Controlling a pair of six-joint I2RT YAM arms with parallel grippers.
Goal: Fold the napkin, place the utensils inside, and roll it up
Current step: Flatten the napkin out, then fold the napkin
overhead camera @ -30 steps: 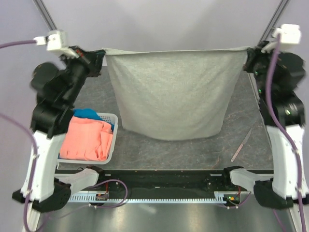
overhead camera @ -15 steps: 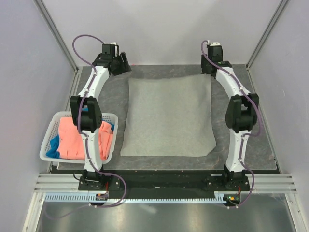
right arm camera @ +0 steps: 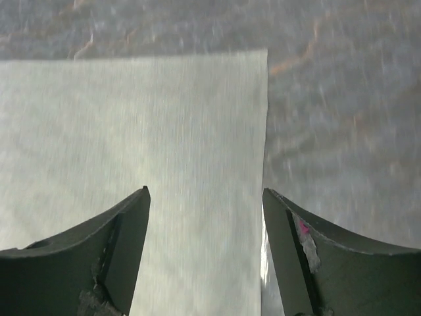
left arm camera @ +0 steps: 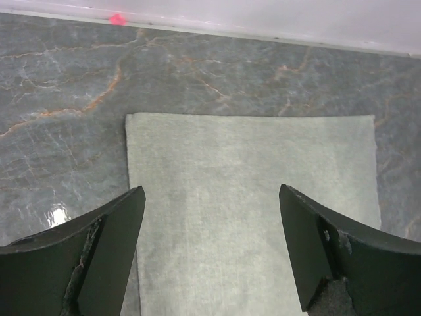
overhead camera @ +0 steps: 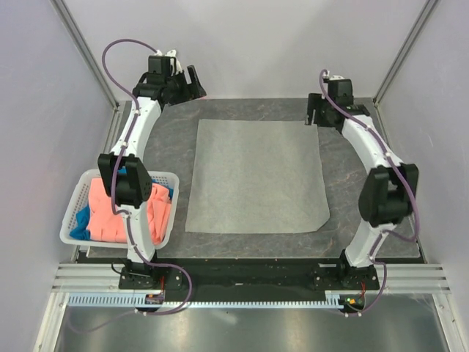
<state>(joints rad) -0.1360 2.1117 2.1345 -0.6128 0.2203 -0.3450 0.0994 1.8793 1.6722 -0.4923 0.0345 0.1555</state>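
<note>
The light grey napkin (overhead camera: 253,176) lies spread flat on the dark marbled table (overhead camera: 352,154), with nothing on it. My left gripper (overhead camera: 193,82) hovers open beyond the napkin's far left corner. In the left wrist view the napkin (left arm camera: 250,197) shows between the open, empty jaws of the left gripper (left arm camera: 212,192). My right gripper (overhead camera: 312,116) is open at the far right corner. In the right wrist view the napkin's (right arm camera: 131,131) right edge runs just inside one finger of the right gripper (right arm camera: 205,191), and nothing is held. The utensils are out of view.
A white basket (overhead camera: 69,229) stands at the table's left front with a coral-orange cloth (overhead camera: 121,209) and a blue cloth (overhead camera: 82,220) in it. The right arm (overhead camera: 385,194) stretches along the table's right side. Walls close in at the back and sides.
Both grippers have opened and let go of the napkin's far corners. The napkin, held up hanging a second ago, now lies flat. Both grippers have come down a long way.
</note>
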